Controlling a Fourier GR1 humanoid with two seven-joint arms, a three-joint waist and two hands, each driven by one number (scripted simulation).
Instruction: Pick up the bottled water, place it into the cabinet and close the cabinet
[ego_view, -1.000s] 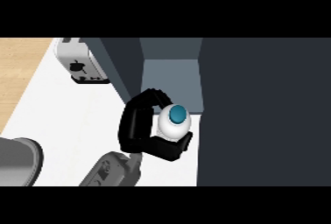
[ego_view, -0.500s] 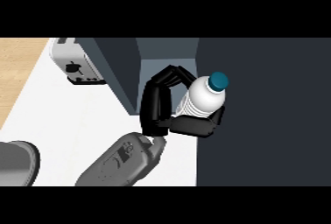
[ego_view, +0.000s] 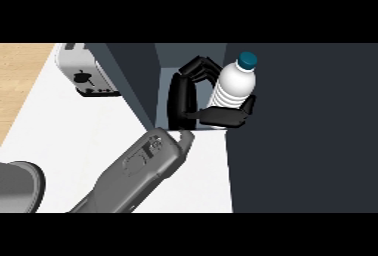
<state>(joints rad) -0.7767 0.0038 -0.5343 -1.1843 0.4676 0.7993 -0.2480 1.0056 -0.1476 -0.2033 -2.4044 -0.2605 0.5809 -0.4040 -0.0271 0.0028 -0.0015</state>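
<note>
— White counter (ego_view: 88, 130) below, dark cabinet (ego_view: 310, 125) ahead. Which step are you on?
— Placing. My left hand (ego_view: 182, 100) is curled round the bottled water (ego_view: 232, 87), thumb across its lower part. It holds the bottle upright in the cabinet's open bay. I can't tell whether the base touches the shelf.
— Next?
— I'd say set it down, uncurl, draw my arm clear, then shut the door.
— Anything to read?
— No. The bottle is plain white with a teal cap (ego_view: 248, 60). The toaster (ego_view: 85, 75) shows only a small dark mark.

Bottled water (ego_view: 235, 86): pale ribbed body, teal cap, leaning slightly, gripped by hand (ego_view: 183, 97) at open dark cabinet (ego_view: 310, 125) mouth.
</note>
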